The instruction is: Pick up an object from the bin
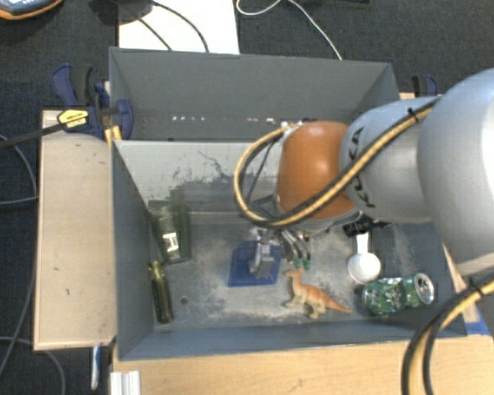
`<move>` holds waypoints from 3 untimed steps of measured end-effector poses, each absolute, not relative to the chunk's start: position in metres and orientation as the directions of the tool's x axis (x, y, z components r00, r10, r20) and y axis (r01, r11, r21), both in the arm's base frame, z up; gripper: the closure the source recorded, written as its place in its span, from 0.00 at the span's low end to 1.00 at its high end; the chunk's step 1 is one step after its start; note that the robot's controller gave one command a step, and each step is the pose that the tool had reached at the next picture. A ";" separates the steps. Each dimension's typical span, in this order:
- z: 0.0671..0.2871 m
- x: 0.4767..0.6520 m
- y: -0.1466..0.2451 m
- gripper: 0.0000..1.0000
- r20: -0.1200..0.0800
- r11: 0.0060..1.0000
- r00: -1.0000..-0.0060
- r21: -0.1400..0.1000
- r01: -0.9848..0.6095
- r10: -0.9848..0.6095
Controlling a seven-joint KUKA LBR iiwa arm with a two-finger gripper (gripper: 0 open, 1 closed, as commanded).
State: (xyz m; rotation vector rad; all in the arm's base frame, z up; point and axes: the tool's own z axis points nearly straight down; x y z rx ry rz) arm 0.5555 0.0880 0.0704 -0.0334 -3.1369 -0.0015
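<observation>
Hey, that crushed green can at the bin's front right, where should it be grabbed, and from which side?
Grip the can across its middle, coming straight down from above. It lies on its side, ends pointing left and right in view, so closing front to back spans its narrow width. The dinosaur on its left and the bin wall nearby probably rule out a side approach.

Bold black letters stand on the white arm link [385, 179] above and right of the claw [268, 252], but a cable [370, 151] crosses them (no whole word reads). The white mark on the green box [171, 235] left of the claw and the print on the green can [398, 293] to its right are illegible.
</observation>
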 end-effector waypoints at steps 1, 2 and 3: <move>0.070 0.555 0.088 1.00 0.005 1.000 -1.000 0.001 0.024 0.024; 0.164 0.532 0.083 1.00 0.007 1.000 -1.000 0.001 0.030 0.030; 0.086 0.551 0.082 1.00 -0.002 1.000 -1.000 0.003 0.022 0.022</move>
